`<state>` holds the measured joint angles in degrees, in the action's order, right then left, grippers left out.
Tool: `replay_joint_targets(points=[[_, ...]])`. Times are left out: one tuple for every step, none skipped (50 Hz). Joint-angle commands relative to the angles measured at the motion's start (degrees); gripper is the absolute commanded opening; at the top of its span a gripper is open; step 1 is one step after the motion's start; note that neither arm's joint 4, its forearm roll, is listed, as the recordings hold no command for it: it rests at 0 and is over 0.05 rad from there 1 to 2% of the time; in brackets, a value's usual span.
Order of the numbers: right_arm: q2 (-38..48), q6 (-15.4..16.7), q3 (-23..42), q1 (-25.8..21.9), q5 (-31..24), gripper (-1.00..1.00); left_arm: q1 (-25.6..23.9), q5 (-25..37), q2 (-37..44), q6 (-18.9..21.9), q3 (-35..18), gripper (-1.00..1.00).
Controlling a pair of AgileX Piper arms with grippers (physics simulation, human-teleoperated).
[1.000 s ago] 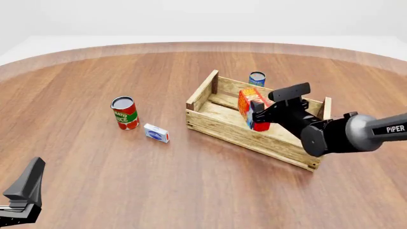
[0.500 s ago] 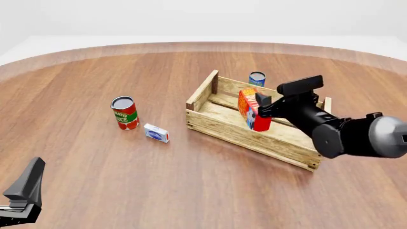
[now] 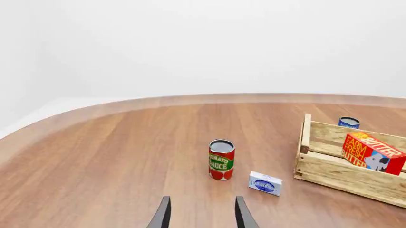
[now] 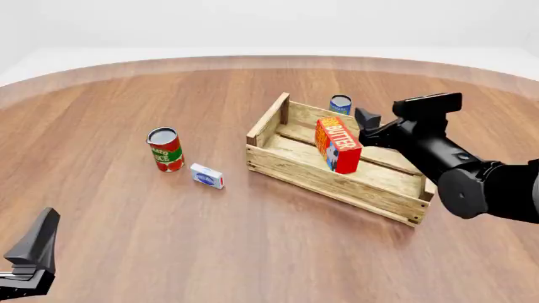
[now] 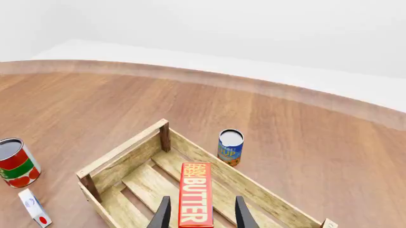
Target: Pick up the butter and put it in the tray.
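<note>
The butter (image 4: 337, 145), a red carton with an orange face, stands on edge inside the wooden tray (image 4: 320, 177). My right gripper (image 4: 364, 123) is open and empty, a little above and to the right of the butter, not touching it. In the right wrist view the butter (image 5: 195, 194) shows between the open fingers (image 5: 162, 214), down in the tray (image 5: 120, 154). My left gripper (image 4: 34, 252) is open and empty at the near left, far from the tray; its view shows its own fingertips (image 3: 241, 216), the butter (image 3: 373, 153) and the tray (image 3: 336, 178).
A red-and-green can (image 4: 165, 149) and a small white-and-blue box (image 4: 206, 176) stand left of the tray. A small blue can (image 4: 340, 104) stands just behind the tray's far wall. The table's curved edge runs along the back.
My right gripper has let go of the butter and drawn back up and to the right. The butter stays standing in the tray. The left arm has not moved.
</note>
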<state>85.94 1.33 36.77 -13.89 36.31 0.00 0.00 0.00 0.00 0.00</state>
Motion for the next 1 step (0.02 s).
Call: replay_joint_targets(points=[[-2.3, -0.2, -1.3, 0.6, 0.2, 1.0, 0.0, 0.0, 0.0, 0.0, 0.0, 1.0]])
